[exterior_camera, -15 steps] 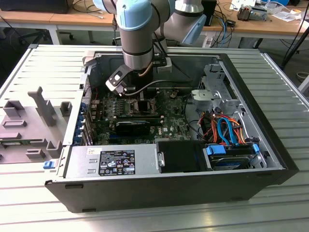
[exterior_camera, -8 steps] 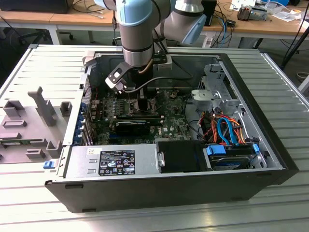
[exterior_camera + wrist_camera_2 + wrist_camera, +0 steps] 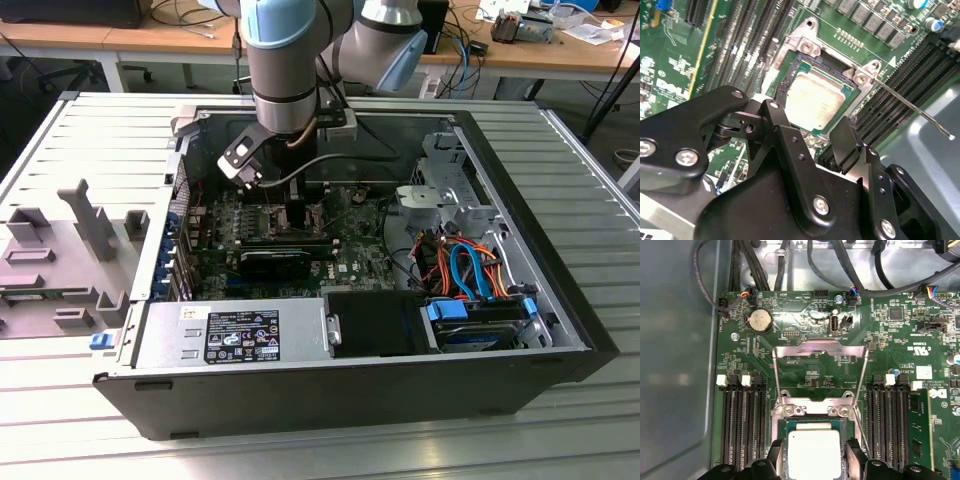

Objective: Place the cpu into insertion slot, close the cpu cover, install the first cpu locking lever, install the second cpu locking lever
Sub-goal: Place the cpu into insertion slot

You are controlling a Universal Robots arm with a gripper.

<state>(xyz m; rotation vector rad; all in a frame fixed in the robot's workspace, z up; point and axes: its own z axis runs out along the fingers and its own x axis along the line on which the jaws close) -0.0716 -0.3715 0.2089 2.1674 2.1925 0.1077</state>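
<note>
Ribbed grey metal slats form the table (image 3: pixel 100 130), and wooden desks (image 3: pixel 100 40) stand behind it. On the table an open black computer case (image 3: pixel 350 400) lies on its side. One boxy silver power supply (image 3: pixel 230 335) inside it carries a black label with white print too small to read. Blue and orange cables (image 3: pixel 465 265) curl towards the exterior view's right, and grey plastic fixtures (image 3: pixel 60 250) sit outside the case on the exterior view's left. One blue-and-silver arm (image 3: pixel 285 60) reaches down into the case.

White lettering and a white sticker dot the green motherboard (image 3: pixel 805 315), along with one round silver coin cell (image 3: pixel 760 320). Long black memory slots (image 3: pixel 742 425) run in banks on both sides of the insertion slot (image 3: pixel 835 412), whose silver rim shows two screws. The cpu (image 3: pixel 815 445), a flat square with a dull grey metal top, lies inside that slot. The gripper (image 3: pixel 816 455) has two matte black fingers (image 3: pixel 845 142) held open above the chip, not touching it. The cpu cover (image 3: pixel 817 345), a thin silver frame, stands swung up and open. One thin wire lever (image 3: pixel 910 105) juts out past the socket.
</note>
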